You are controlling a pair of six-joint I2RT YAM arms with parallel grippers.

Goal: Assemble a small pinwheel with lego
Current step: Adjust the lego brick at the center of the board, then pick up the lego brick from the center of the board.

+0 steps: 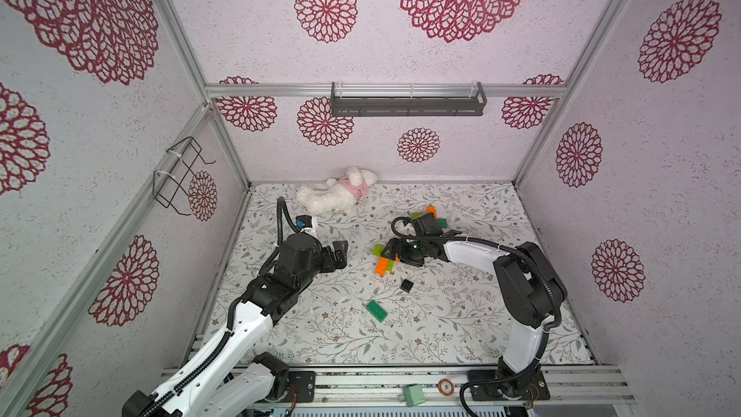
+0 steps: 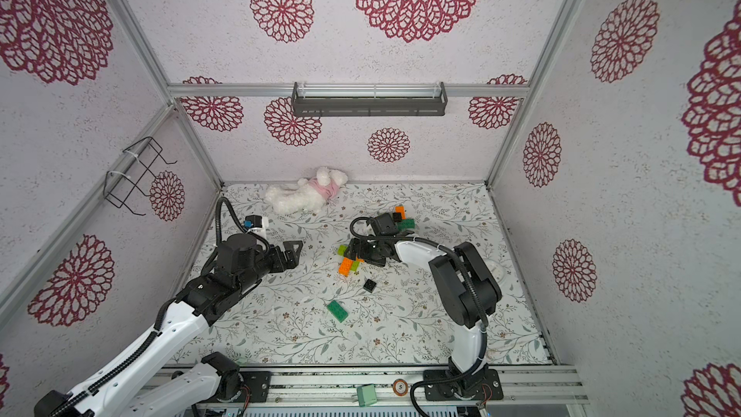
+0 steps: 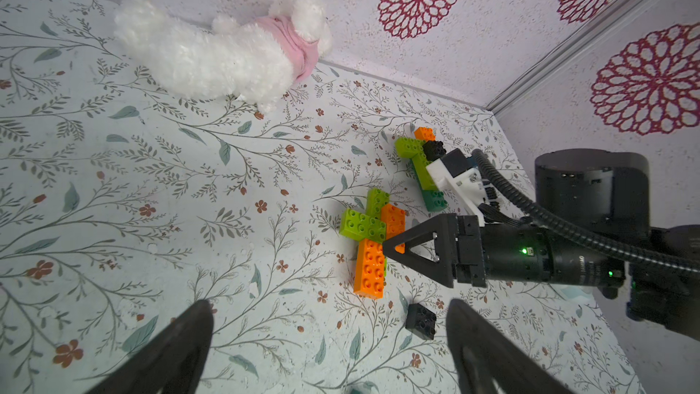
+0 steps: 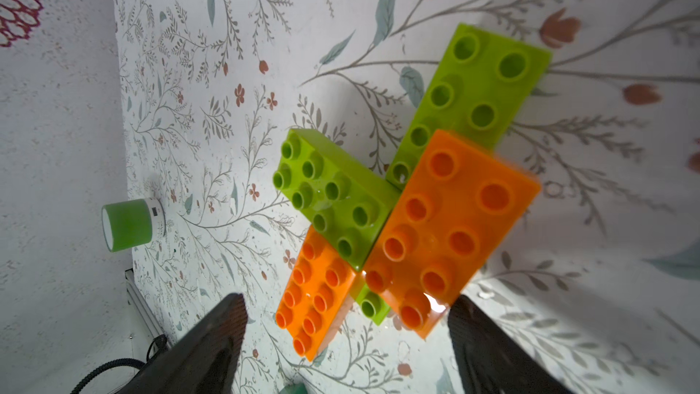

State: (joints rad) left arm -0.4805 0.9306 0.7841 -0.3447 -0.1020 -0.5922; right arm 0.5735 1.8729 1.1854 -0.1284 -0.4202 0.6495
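Mat point(image 1: 461, 314): flat floral sheet, looks smooth, so bricks will likely slide if shoved sideways. Plush point(image 1: 333, 196) lies at the back wall; soft, fluffy, not part of the job.

Left gripper point(image 3: 329, 307): jaws wide apart, empty, well apart from the build. Right gripper point(image 4: 346, 299): jaws apart too, straddling the pinwheel's near end, not clamped. One orange corner sits just beside a finger point(image 4: 488, 350).

Pinwheel point(image 3: 373, 233) lies mid-mat: three lime and two orange oblong bricks, hard glossy plastic, studs up, crossed in an X over two layers. Can't tell whether every joint is pressed home.

Far cluster point(image 3: 420, 161), toward the back wall: lime, orange, black and dark green bricks, apparently joined, partly hidden by the right wrist.

Green brick point(image 1: 376, 310): loose, oblong, nearer the front edge. Black brick point(image 3: 421, 320): small, square, loose between green brick and pinwheel.

My read: blades are on, hub pending. Next move: take the black brick by its flat sides, studs up, centre it over the crossing, and press straight down while the other arm pins a blade.
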